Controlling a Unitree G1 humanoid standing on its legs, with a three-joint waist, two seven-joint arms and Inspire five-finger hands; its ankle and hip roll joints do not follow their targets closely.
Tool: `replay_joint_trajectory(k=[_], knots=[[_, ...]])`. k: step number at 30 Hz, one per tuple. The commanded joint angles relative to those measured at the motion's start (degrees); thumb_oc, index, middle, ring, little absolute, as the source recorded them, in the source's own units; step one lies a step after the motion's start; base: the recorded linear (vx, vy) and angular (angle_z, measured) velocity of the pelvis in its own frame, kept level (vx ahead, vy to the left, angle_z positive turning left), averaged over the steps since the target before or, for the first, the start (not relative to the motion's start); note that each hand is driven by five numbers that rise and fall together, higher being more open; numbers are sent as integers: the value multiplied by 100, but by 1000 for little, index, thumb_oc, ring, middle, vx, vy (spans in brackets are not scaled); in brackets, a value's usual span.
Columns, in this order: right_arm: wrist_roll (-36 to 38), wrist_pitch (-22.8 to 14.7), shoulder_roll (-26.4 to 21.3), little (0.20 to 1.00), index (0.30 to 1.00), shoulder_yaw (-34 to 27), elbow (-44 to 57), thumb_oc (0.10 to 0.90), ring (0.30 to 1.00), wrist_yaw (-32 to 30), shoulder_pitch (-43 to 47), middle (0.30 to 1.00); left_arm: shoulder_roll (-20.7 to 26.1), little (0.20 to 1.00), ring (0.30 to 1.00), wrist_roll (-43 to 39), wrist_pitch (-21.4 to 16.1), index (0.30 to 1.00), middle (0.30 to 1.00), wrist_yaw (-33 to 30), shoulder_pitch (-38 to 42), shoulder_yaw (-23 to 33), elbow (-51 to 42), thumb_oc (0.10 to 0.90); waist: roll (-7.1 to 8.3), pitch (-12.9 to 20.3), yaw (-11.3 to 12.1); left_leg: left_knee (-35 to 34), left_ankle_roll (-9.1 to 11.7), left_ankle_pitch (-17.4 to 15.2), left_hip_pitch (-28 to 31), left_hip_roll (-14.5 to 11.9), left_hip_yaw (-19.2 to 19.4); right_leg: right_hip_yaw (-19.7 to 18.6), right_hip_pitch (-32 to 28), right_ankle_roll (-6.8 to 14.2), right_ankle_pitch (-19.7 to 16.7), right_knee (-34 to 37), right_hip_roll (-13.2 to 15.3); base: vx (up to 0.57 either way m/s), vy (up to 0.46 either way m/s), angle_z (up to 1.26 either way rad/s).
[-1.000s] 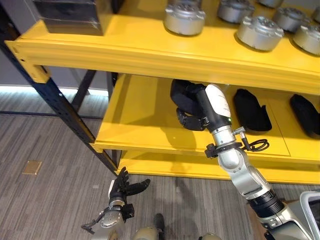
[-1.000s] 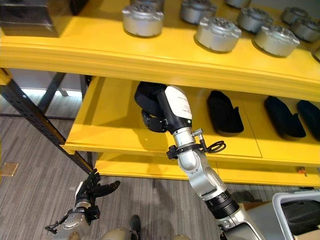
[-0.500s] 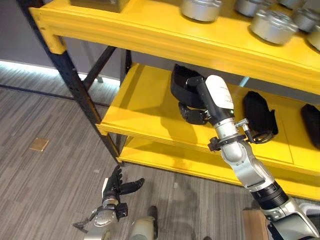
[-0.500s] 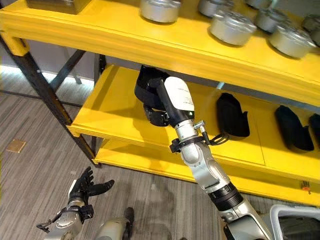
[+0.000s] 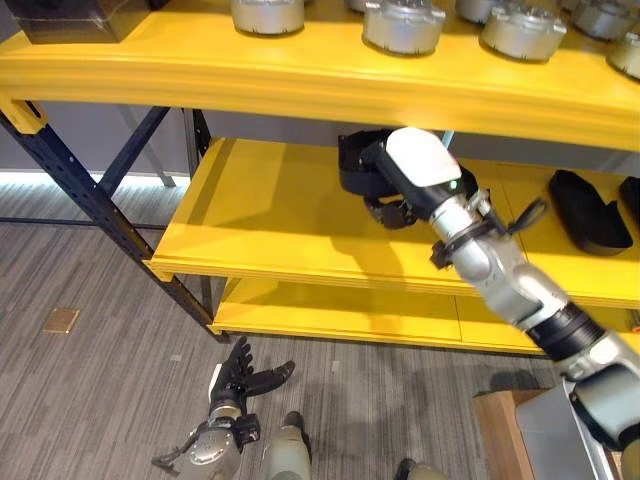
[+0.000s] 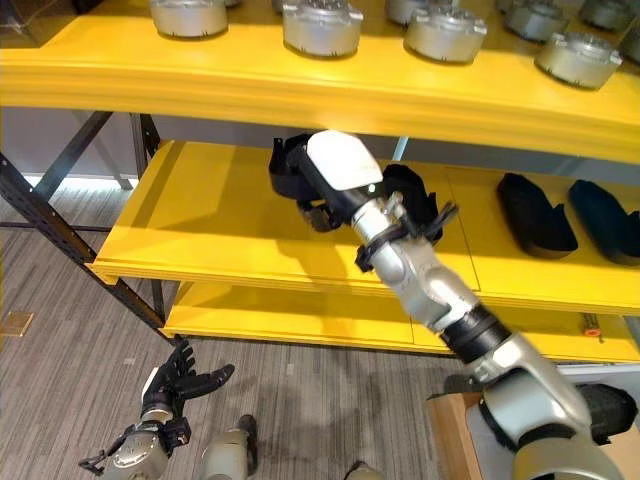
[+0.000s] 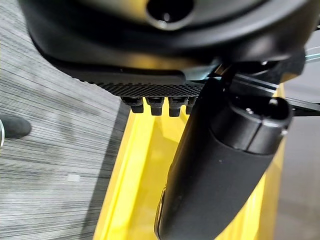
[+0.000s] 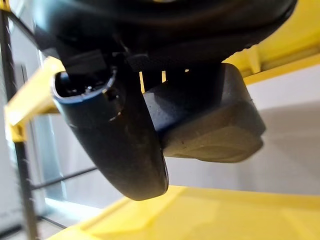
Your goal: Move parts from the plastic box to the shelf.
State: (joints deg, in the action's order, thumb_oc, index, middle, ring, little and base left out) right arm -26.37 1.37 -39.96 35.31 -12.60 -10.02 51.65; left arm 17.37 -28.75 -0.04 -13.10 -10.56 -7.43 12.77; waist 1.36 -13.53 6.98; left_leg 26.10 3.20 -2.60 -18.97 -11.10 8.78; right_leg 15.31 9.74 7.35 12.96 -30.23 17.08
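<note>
My right hand [image 5: 392, 208] reaches into the middle yellow shelf [image 5: 270, 230] and is shut on a black part [image 5: 356, 168], held just under the top shelf near the back. In the right wrist view the black part [image 8: 210, 120] sits against the thumb [image 8: 117, 140]. Another black part [image 6: 415, 200] lies on the shelf behind my forearm, and two more [image 6: 535, 215] [image 6: 605, 220] lie further right. My left hand [image 5: 240, 378] hangs low over the floor, fingers spread and holding nothing.
Several silver round metal parts [image 5: 403, 25] stand on the top shelf, with a dark box [image 5: 70, 15] at its left end. A blue-black rack post [image 5: 90, 195] slants down on the left. A plastic box corner [image 5: 548, 445] shows at the lower right.
The camera has shifted, and my right arm now comes in more from the right. The right hand still holds the black part in the middle shelf. The left hand stays low and open.
</note>
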Motion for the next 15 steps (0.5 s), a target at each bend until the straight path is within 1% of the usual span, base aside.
replay_joint_trajectory(k=[1, 3, 4, 7, 10, 14, 15], knots=[[107, -142, 115, 300, 300, -769, 502, 400, 300, -793, 1573, 300, 405, 1000, 1000, -108, -567, 1000, 1000, 47, 156, -207, -523, 900, 91, 163, 174, 924, 329, -854, 210, -528, -235, -11, 6, 0, -60, -280, 205, -89, -15, -7], [145, -122, -80, 300, 300, -557, 196, 400, 300, -721, 2037, 300, 460, 1000, 1000, -93, -563, 1000, 1000, 93, 195, -271, -502, 900, 56, 51, 192, 1428, 249, -1182, -33, -539, -278, -108, 349, -55, 179, -835, 290, -70, -3, -19], [207, -119, -99, 300, 300, -488, 103, 400, 300, -709, 2131, 300, 471, 1000, 1000, -88, -565, 1000, 1000, 101, 206, -285, -486, 900, 47, 10, 198, 1601, 227, -1292, -102, -535, -301, -165, 434, -69, 270, -1005, 304, -52, 9, -9], [272, -110, -254, 300, 300, -252, -209, 400, 300, -693, 2447, 300, 553, 1000, 1000, -69, -578, 1000, 1000, 127, 256, -352, -435, 900, 33, -88, 205, 1957, 187, -1475, -389, -505, -367, -225, 727, -111, 406, -1341, 368, -32, 10, 1], [291, -114, -377, 300, 300, -36, -480, 400, 300, -642, 2658, 300, 621, 1000, 1000, -75, -601, 1000, 1000, 150, 283, -371, -417, 900, 21, -144, 222, 2103, 157, -1542, -560, -471, -434, -240, 867, -129, 451, -1458, 389, -20, 8, 4], [317, -107, -395, 300, 300, 76, -759, 400, 300, -634, 2785, 300, 660, 1000, 1000, -92, -634, 1000, 1000, 157, 318, -405, -384, 900, 9, -186, 241, 2181, 137, -1581, -671, -424, -469, -237, 943, -136, 465, -1531, 425, -4, 15, 8], [337, -74, -373, 300, 300, 150, -1008, 400, 300, -637, 2882, 300, 703, 1000, 1000, -119, -655, 1000, 1000, 151, 350, -447, -357, 900, 7, -214, 251, 2223, 124, -1587, -756, -379, -495, -228, 988, -140, 443, -1537, 437, -5, 22, 8]])
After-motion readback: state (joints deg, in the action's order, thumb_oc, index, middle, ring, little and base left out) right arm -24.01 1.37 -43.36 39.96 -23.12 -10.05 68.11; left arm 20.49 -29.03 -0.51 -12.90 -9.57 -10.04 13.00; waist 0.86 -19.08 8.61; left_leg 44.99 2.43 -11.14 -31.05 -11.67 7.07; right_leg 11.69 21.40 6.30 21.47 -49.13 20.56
